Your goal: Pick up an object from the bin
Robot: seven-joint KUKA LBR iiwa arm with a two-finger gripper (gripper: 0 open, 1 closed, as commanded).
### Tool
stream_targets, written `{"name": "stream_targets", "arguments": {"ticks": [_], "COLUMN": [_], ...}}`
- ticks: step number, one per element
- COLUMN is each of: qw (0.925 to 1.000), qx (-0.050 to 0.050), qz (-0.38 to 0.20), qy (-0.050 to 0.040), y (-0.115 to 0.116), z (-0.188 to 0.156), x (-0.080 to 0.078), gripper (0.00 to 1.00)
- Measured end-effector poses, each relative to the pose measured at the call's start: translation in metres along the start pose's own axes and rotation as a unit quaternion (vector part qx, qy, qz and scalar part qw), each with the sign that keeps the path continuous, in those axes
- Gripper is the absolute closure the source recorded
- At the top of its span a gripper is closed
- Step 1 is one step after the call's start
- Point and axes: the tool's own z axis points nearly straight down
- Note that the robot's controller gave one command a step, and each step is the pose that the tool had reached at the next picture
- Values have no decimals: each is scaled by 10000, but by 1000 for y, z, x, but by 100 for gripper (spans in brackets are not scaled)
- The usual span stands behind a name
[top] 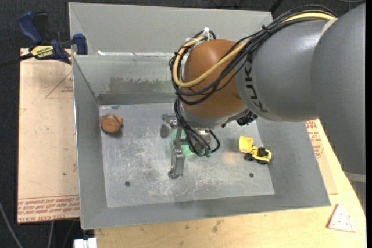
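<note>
Green small thing (187, 148), mostly hidden under the robot's wrist, lies on the floor of the bin (139, 183) near the middle, just beside the gripper (173, 145). The two metal fingers (176, 164) stand apart, and nothing sits clearly between them. I judge the pick is not yet made: closing and lifting are left. Its long axis and heading I cannot tell. A brown round lump (111, 124) lies at left, a yellow toy truck (256, 153) at right.
</note>
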Motion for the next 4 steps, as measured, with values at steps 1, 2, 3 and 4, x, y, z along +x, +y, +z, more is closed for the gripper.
{"name": "stream_targets", "arguments": {"ticks": [1,2,3,4], "qw": [10000,9926,9916,9964], "qx": [-6,-6,-1,4], "qz": [17,-1212,-1293,-842], "qy": [-39,-84,-7,-58], "y": [-1,-32,-64,-74], "z": [-5,41,51,31], "x": [-2,-31,-37,-51], "gripper": [0,0,0,0]}}
